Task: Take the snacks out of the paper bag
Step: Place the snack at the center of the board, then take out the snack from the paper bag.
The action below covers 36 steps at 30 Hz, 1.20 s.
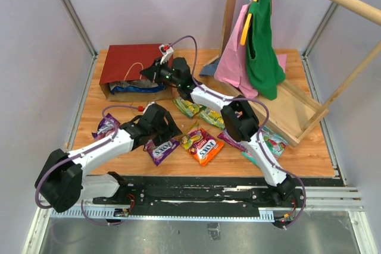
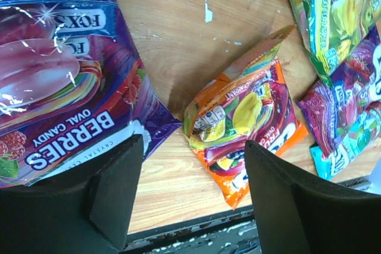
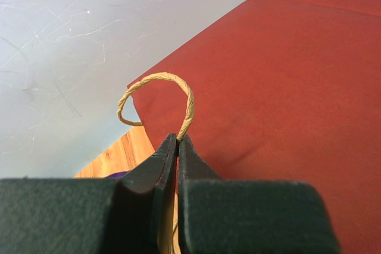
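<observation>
The dark red paper bag lies on its side at the back left, its mouth facing the front. Blue snacks show inside the mouth. My right gripper is shut on the bag's twine handle, with the red paper behind it. Several snacks lie on the table: a purple packet, an orange one and green ones. My left gripper hangs open just above the wood, with the purple berries packet at its left finger and the orange packet ahead.
A pale wooden frame with pink and green garments on hangers stands at the back right. Another purple packet lies by the left arm. Teal packets lie near the right arm. A black rail runs along the near edge.
</observation>
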Each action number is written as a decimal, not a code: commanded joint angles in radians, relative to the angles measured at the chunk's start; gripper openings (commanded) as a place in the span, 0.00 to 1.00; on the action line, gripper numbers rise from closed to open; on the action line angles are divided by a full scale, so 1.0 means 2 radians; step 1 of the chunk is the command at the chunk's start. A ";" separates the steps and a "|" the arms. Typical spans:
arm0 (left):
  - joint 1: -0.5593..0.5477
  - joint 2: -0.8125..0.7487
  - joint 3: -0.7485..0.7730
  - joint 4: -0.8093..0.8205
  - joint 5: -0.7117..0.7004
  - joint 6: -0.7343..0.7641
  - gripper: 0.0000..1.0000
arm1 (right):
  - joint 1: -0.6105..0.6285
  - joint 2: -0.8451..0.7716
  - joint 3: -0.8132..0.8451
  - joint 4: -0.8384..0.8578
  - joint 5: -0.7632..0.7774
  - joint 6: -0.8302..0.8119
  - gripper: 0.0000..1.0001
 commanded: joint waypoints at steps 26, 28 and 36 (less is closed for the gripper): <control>0.221 -0.134 -0.005 0.087 0.105 0.179 0.77 | -0.016 -0.005 0.002 0.022 0.003 0.012 0.01; 0.241 -0.119 -0.023 0.118 0.125 0.169 0.60 | -0.015 -0.007 -0.001 0.024 0.001 0.013 0.01; 0.254 -0.016 -0.043 0.217 0.040 0.148 0.40 | -0.015 -0.018 -0.018 0.036 -0.001 0.017 0.01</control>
